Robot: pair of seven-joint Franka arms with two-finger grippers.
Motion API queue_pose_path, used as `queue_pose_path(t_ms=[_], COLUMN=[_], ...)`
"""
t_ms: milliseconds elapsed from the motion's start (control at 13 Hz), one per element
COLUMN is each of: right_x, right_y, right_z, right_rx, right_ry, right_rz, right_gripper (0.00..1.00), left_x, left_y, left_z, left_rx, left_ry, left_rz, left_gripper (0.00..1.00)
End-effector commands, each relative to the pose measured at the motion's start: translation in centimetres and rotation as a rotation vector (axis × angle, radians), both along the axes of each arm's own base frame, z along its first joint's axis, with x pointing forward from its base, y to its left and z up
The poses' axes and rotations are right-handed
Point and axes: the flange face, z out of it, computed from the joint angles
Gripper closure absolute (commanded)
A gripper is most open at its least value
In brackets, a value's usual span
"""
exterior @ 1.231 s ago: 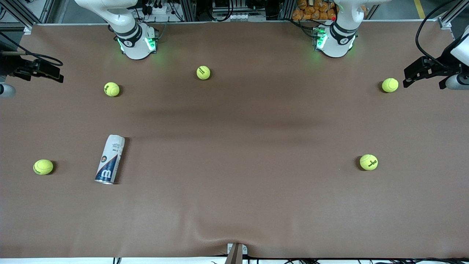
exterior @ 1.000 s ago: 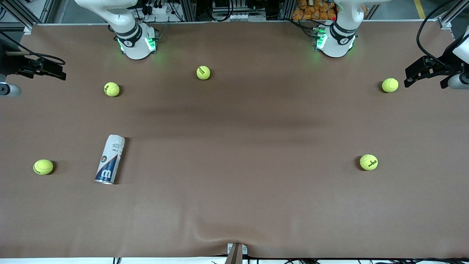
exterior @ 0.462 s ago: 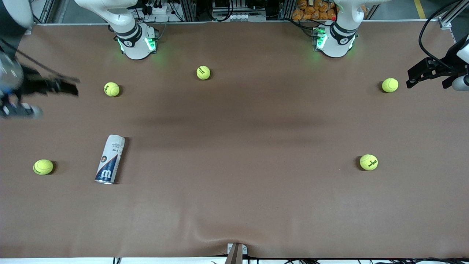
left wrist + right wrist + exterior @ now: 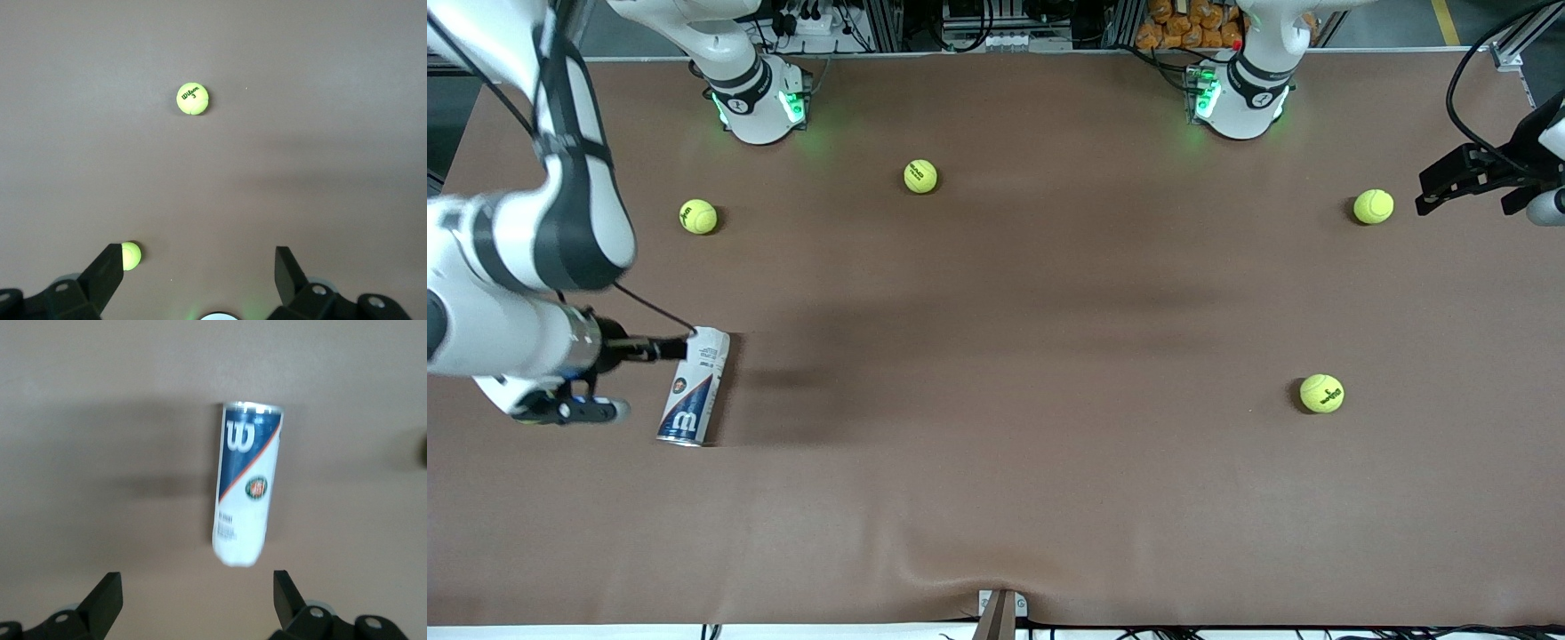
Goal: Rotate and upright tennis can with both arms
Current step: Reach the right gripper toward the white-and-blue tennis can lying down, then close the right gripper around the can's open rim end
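The tennis can (image 4: 694,387) lies on its side at the right arm's end of the table. Its navy "W" end with the silvery rim is nearer to the front camera. My right gripper (image 4: 669,348) is open and empty, high over the table, short of the can's white end. In the right wrist view the can (image 4: 247,487) lies just ahead of the open gripper (image 4: 195,580), not between the fingers. My left gripper (image 4: 1424,191) is open and empty at the left arm's end of the table, beside a tennis ball (image 4: 1373,206). It also shows open in the left wrist view (image 4: 200,252).
Loose tennis balls lie on the brown table: one (image 4: 697,216) and another (image 4: 920,176) near the right arm's base, and one (image 4: 1321,393) toward the left arm's end. The right arm's wrist (image 4: 507,347) covers the table beside the can.
The right arm has swung in from the table's edge and lowered its gripper toward the can's white end. The left gripper has drifted slightly outward. The can has not moved.
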Motion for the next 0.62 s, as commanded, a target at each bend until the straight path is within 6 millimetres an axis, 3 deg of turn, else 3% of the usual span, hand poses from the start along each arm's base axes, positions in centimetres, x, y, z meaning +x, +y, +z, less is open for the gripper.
queue_pose_path(t_ms=[0, 385, 538], right_x=[1.6, 2.0, 2.4], right_y=[-1.2, -2.0, -3.5], right_z=[-3.5, -7.5, -10.9], right_rx=[-0.011, -0.011, -0.011], right_ry=[-0.013, 0.014, 0.0], right_rz=[-0.007, -0.018, -0.032], right_gripper=[0.0, 0.0, 0.0], left_x=[0.1, 0.7, 0.8], left_y=[0.1, 0.2, 0.2], left_z=[-0.1, -0.9, -1.0], left_rx=[0.012, 0.006, 0.004], left_ry=[0.013, 0.029, 0.029], left_rz=[0.012, -0.005, -0.005], left_gripper=[0.0, 0.0, 0.0])
